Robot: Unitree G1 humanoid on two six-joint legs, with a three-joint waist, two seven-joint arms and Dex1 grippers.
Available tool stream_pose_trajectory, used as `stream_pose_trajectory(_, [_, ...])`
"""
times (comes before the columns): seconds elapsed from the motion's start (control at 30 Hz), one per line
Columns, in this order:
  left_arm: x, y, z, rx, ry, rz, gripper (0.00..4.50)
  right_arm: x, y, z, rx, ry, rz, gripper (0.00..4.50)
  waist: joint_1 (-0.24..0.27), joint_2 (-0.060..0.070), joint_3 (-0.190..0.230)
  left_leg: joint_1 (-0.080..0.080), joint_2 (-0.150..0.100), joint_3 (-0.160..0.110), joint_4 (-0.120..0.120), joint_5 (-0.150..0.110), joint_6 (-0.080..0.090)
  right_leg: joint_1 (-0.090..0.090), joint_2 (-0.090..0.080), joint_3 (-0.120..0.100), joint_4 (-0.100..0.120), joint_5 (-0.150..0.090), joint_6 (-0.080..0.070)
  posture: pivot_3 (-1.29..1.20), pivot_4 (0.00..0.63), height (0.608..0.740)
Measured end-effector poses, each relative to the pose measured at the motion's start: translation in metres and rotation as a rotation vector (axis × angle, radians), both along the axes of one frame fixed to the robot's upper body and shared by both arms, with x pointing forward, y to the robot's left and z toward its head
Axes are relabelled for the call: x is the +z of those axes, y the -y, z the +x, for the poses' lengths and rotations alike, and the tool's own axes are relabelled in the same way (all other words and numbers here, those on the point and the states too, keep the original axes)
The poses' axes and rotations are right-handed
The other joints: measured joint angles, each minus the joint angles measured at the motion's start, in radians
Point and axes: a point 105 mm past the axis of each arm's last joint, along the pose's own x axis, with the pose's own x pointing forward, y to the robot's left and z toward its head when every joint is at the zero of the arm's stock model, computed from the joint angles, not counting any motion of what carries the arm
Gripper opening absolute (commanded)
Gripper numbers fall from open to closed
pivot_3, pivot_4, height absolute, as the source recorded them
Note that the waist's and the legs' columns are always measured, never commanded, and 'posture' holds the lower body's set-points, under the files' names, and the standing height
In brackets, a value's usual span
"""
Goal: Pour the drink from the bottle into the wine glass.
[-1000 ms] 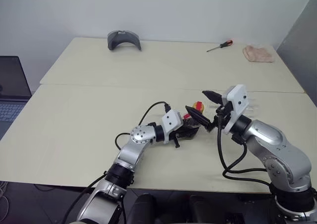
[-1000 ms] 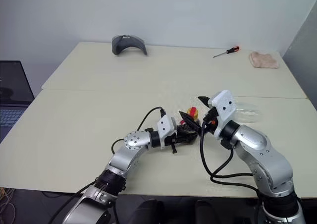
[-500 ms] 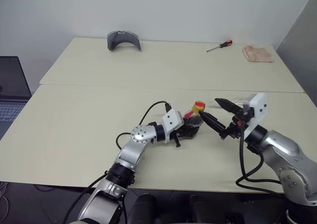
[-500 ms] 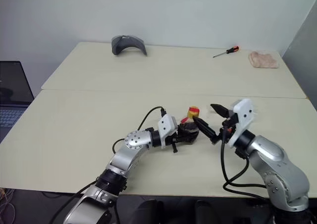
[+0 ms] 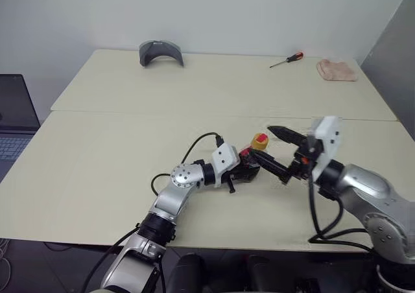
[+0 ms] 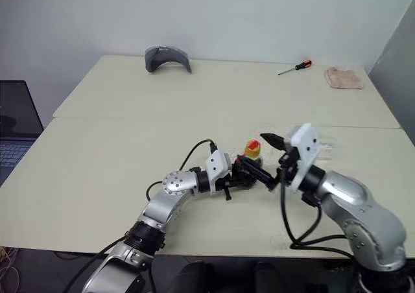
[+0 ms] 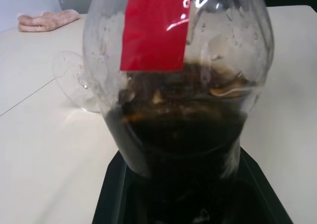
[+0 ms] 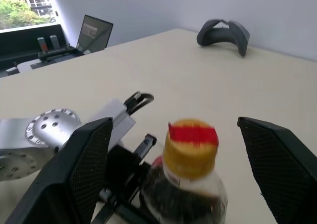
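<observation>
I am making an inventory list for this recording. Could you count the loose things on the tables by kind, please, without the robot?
Bottle: 1
Wine glass, lying on its side: 1
Screwdriver: 1
Cloth: 1
Grey curved object: 1
Total: 5

Standing at frame centre on the tabletop (image 5: 117,150): bottle (image 5: 251,162), between left pincer (image 5: 248,171) and right pincer (image 5: 277,152); wine glass (image 7: 74,80) lying behind; screwdriver (image 5: 288,59) and cloth (image 5: 337,70) sitting upper right.

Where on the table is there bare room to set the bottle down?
The near-left table is bare. Crowded: bottle held by the left gripper, open right gripper at its cap, wine glass lying beyond.
</observation>
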Motion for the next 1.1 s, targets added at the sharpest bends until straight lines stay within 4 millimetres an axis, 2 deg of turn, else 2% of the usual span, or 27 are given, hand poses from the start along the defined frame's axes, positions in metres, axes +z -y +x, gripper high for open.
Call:
stream_pose_trajectory(0.13, [0.0,-0.001,0.0,0.002,0.0,0.002,0.95,-0.006,0.003,0.013,-0.058,0.005,-0.011,4.28,0.003,0.0,0.0,0.0,0.0,0.0,0.0,0.0,0.0,0.0,-0.001,0.0,0.0,0.0,0.0,0.0,0.15,0.74])
stream_pose_trajectory(0.27, [0.0,0.0,0.0,0.003,0.0,0.001,0.93,-0.008,0.015,0.019,-0.102,-0.007,0.01,4.28,0.003,0.0,0.0,0.0,0.0,0.0,0.0,0.0,0.0,0.0,-0.001,0.0,0.0,0.0,0.0,0.0,0.15,0.74])
stream_pose_trajectory(0.5, [-0.001,0.002,-0.001,-0.006,-0.004,0.005,0.92,-0.013,0.032,0.01,-0.107,-0.057,0.048,4.28,0.002,0.0,0.0,0.0,0.0,0.0,0.0,0.0,0.0,0.0,-0.001,0.0,0.0,0.0,0.0,0.0,0.15,0.74])
stream_pose_trajectory(0.67, [-0.001,0.0,-0.001,-0.004,-0.002,0.008,0.92,-0.026,0.056,0.0,-0.153,-0.134,-0.006,4.28,0.003,0.0,0.0,0.0,0.0,0.0,0.0,0.0,0.0,0.0,-0.001,0.0,0.0,0.0,0.0,0.0,0.15,0.74])
stream_pose_trajectory(0.77, [-0.001,0.0,0.0,-0.004,-0.001,0.009,0.92,-0.033,0.062,-0.007,-0.14,-0.179,-0.032,4.28,0.002,0.0,0.0,0.0,0.0,0.0,0.0,0.0,0.0,0.0,-0.001,0.0,0.0,0.0,0.0,0.0,0.15,0.74])
stream_pose_trajectory(0.87, [-0.002,0.0,-0.001,-0.01,-0.002,0.01,0.92,-0.031,0.068,-0.009,-0.138,-0.189,-0.055,4.28,0.001,0.0,0.0,0.0,0.0,0.0,0.0,0.0,0.0,0.0,0.0,0.0,0.0,0.0,0.0,0.0,0.15,0.74])
stream_pose_trajectory(1.0, [-0.002,0.0,-0.001,-0.013,-0.003,0.011,0.92,-0.02,0.055,-0.013,-0.07,-0.178,-0.034,4.28,0.0,0.0,0.0,0.0,0.0,0.0,0.0,0.0,0.0,0.0,0.0,0.0,0.0,0.0,0.0,0.0,0.15,0.74])
stream_pose_trajectory(1.1, [-0.002,0.0,-0.002,-0.016,-0.004,0.011,0.92,-0.006,0.037,-0.011,-0.031,-0.138,0.013,4.28,0.0,0.0,0.0,0.0,0.0,0.0,0.0,0.0,0.0,0.0,0.0,0.0,0.0,0.0,0.0,0.0,0.15,0.74])
